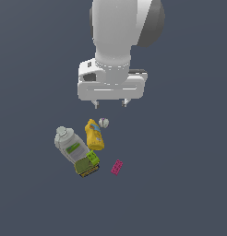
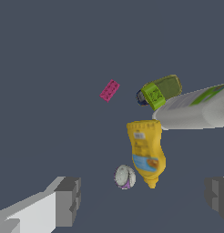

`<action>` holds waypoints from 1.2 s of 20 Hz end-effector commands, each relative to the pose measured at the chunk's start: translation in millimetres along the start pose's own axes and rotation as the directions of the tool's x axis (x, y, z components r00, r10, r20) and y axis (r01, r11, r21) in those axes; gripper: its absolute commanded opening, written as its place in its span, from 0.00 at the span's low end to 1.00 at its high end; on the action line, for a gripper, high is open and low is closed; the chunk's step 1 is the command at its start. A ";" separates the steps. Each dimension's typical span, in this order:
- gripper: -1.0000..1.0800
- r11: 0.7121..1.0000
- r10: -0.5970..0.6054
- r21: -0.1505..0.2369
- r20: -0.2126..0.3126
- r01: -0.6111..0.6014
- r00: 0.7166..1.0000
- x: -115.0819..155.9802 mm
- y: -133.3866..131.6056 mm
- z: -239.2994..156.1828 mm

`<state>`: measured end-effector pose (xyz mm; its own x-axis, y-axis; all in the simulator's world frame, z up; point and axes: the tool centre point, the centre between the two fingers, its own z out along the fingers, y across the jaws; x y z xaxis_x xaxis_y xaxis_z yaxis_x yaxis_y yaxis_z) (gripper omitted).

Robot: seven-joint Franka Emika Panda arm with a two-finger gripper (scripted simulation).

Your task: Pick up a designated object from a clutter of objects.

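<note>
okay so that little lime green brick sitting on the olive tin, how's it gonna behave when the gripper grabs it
The lime-green brick looks rigid and blocky, so it probably won't roll or flex. Being tiny, it is likely light. It rests against the olive tin and jug, so it may shift when nudged.

The lime brick [image 1: 92, 157] is hemmed by tin [image 1: 86, 167], jug [image 1: 70, 145] and yellow bottle [image 1: 94, 135]; open above.

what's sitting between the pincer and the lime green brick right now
The yellow bottle and small white ball lie between the open pincer and the lime brick, which rests against the olive tin and white jug.
</note>
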<state>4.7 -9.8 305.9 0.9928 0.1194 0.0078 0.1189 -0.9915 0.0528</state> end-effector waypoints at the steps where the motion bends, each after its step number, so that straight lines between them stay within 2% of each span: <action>1: 0.96 1.000 -0.031 0.004 0.001 0.031 1.000 6.7 4.0 6.9; 7: 0.96 0.991 -0.132 0.015 0.001 0.132 0.991 28.3 17.6 31.0; 12: 0.96 0.973 -0.230 0.025 -0.001 0.230 0.973 47.6 31.8 57.4; 24: 0.96 0.895 -0.444 0.043 -0.014 0.444 0.896 83.4 66.5 126.5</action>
<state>92.9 -68.4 191.7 0.8511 0.5251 -0.0040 0.5251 -0.8510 0.0092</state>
